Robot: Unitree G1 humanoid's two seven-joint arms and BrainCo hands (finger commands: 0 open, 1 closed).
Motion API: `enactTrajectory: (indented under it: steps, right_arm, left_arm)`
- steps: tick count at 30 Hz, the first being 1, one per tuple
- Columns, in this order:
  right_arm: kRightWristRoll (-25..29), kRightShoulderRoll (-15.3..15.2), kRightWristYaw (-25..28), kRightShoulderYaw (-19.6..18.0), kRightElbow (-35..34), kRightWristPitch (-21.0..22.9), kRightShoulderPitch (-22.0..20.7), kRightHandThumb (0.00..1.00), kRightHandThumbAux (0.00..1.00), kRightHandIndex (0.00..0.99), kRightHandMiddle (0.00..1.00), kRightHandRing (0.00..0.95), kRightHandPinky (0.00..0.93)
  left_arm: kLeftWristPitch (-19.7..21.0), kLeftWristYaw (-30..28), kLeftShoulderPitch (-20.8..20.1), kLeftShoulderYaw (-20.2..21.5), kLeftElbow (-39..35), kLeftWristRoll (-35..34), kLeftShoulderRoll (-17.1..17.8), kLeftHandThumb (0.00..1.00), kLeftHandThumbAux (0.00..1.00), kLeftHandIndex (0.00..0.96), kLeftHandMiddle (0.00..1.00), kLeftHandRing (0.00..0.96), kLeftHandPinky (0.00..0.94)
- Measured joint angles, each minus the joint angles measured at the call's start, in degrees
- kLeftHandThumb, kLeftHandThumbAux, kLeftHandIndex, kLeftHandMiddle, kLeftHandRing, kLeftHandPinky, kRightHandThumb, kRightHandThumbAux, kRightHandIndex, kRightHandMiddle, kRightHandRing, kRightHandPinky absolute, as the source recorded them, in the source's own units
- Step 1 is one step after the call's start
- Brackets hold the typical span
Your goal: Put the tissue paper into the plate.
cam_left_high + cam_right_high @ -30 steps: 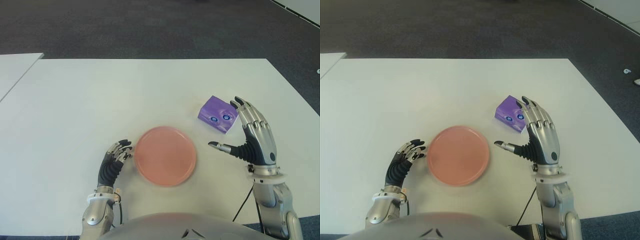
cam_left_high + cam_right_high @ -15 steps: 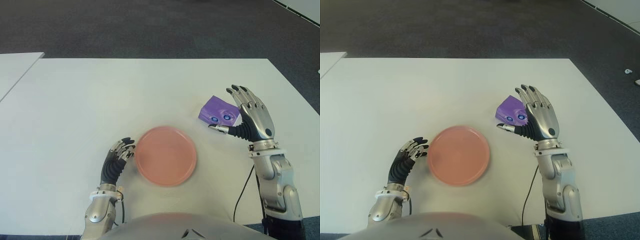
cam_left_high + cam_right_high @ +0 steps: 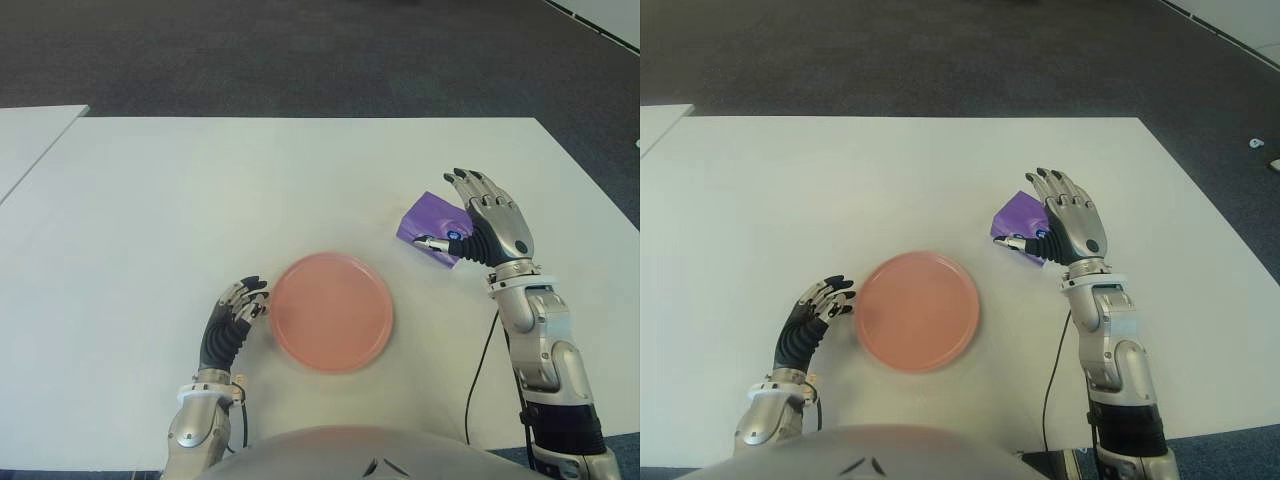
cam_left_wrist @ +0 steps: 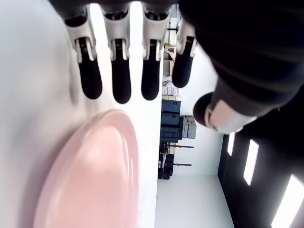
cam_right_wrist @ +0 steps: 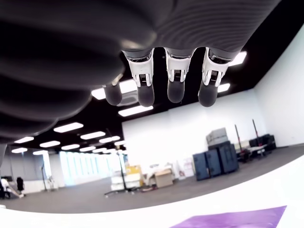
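On the table [image 3: 150, 200], going left to right
left hand [image 3: 232, 318]: idle at the plate's 9 o'clock edge, fingers loosely relaxed, holding nothing
plate [image 3: 331, 311]: pink, bare inside, near the front edge
tissue paper [image 3: 430, 222]: purple pack flat on the table at about 2 o'clock from the plate, long axis roughly 10-to-4
right hand [image 3: 487, 228]: fingers spread wide over the pack's 3 o'clock side, thumb by its near edge, not clamped yet
nearer hand: right one by far, so I'd guess it closes and carries toward 8 o'clock

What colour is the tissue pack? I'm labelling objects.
Purple tissue pack, clearest in the left eye view.
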Motion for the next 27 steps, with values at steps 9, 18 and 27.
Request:
enactTrajectory:
  steps: [9,18,27]
  right_arm:
    - [0.35,-1.39,-2.09,1.80,6.25,0.86,-3.96,0.376,0.420,0.042,0.040,0.009,0.041]
    - [-0.22,-2.19,-6.31,5.01,14.17,1.61,-8.28,0.358,0.424,0.050,0.069,0.036,0.065]
    - [1.01,-3.09,-11.36,7.66,23.43,1.50,-12.20,0.345,0.421,0.053,0.075,0.037,0.048]
  left_arm:
    - [0.00,0.00,0.05,-0.03,-0.10,0.18,0.19,0.244,0.608,0.245,0.275,0.300,0.341]
    - [0.01,0.00,0.04,-0.02,-0.16,0.19,0.36,0.250,0.604,0.246,0.277,0.303,0.341]
    - [0.01,0.00,0.49,-0.03,-0.49,0.19,0.35,0.241,0.598,0.245,0.276,0.297,0.332]
